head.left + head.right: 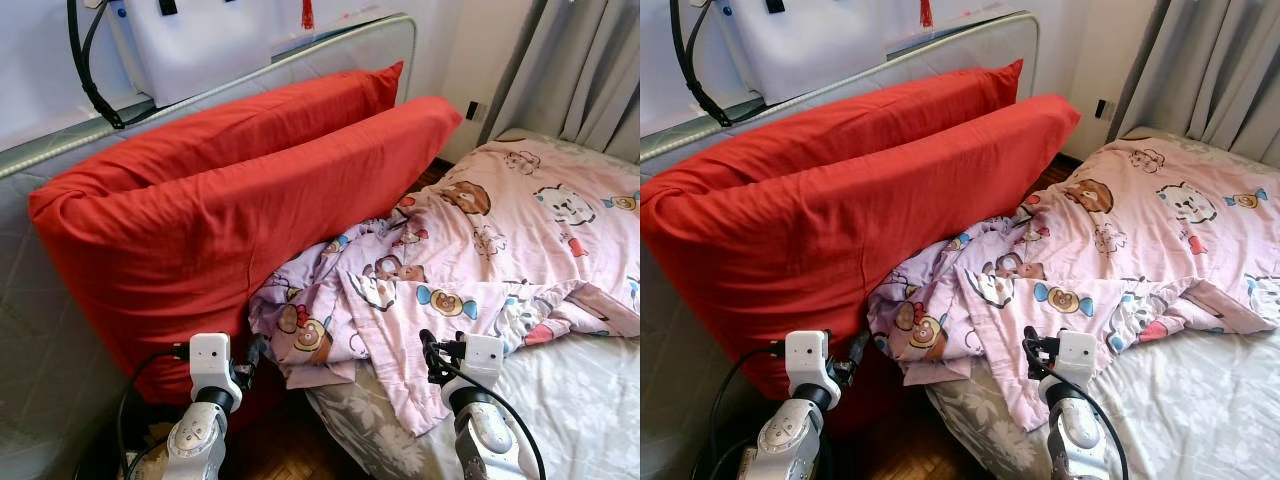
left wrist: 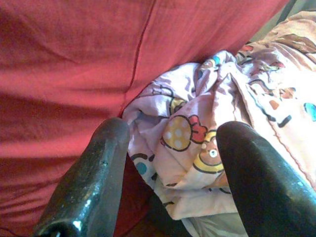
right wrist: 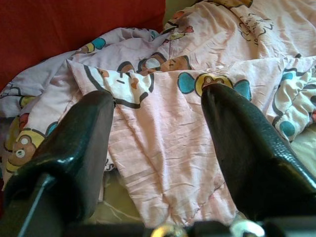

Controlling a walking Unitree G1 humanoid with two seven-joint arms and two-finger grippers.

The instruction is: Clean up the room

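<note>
A crumpled pink cartoon-print blanket (image 1: 480, 250) lies across the bed, bunched at the near left corner. One large red folded cushion leans against the grey headboard (image 1: 60, 290) on the left. My left gripper (image 2: 170, 163) stands open, pointing at the bunched blanket edge (image 2: 197, 143) where it meets the red cushion (image 2: 69, 74). My right gripper (image 3: 158, 128) is open too, hovering over a flat fold of the blanket (image 3: 163, 143). Both wrists (image 1: 212, 365) (image 1: 480, 358) sit low at the bed's near edge.
A grey floral mattress (image 1: 580, 400) shows bare at the front right. Wooden floor (image 1: 280, 450) lies between the bed and the cushion. Grey curtains (image 1: 590, 70) hang at the back right. A white bag (image 1: 200, 40) with a black strap sits above the headboard.
</note>
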